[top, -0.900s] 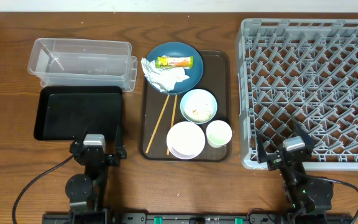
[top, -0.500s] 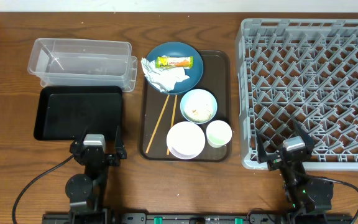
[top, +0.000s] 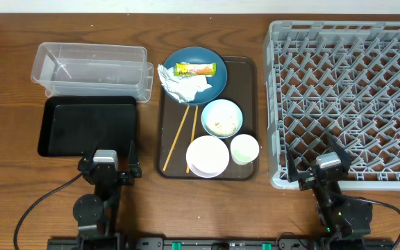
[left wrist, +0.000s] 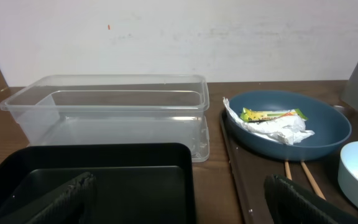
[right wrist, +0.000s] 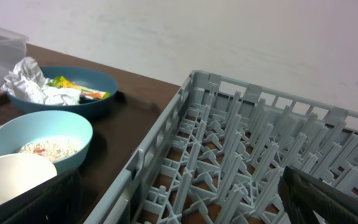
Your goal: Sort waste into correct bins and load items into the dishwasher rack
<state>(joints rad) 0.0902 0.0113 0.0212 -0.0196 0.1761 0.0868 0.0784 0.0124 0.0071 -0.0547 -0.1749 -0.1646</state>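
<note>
Left claw: the left gripper (top: 107,165) sits at the near edge of the table (top: 5,180), just short of the black tray (top: 89,125). Its jaws are spread wide with nothing between them.
Right claw: the right gripper (top: 318,170) sits near right, by the near-left corner of the dishwasher rack (top: 353,97). It is also gaping wide and holds nothing.
Nearest dishes: the white bowl (top: 207,155) and the pale green cup (top: 244,148) stand side by side at the near end of the brown serving tray (top: 245,69).
Middle of the tray: the chopsticks (top: 179,137) lie on the left, slanting near to far. Just right of them is the light blue bowl (top: 221,117) with the rice scraps (top: 222,126) in it.
Far end: the dark blue plate (top: 210,83) carries the crumpled napkin (top: 183,85), with the snack wrapper (top: 195,69) just beyond it.
Bins: the black tray lies near left. The clear tub (top: 89,69) is beyond it at far left. Both look bare.
Rack: it fills the right side from near to far, with no dish on its pegs.
Step in hand: by my reckoning nothing is sorted or loaded yet, so the job is at its start.
Next move: I'd say the left claw should reach past the black tray to the plate and pinch the napkin or wrapper from above. It needs to come down cleanly so the plate isn't dragged. Which bin takes which waste I cannot tell.
</note>
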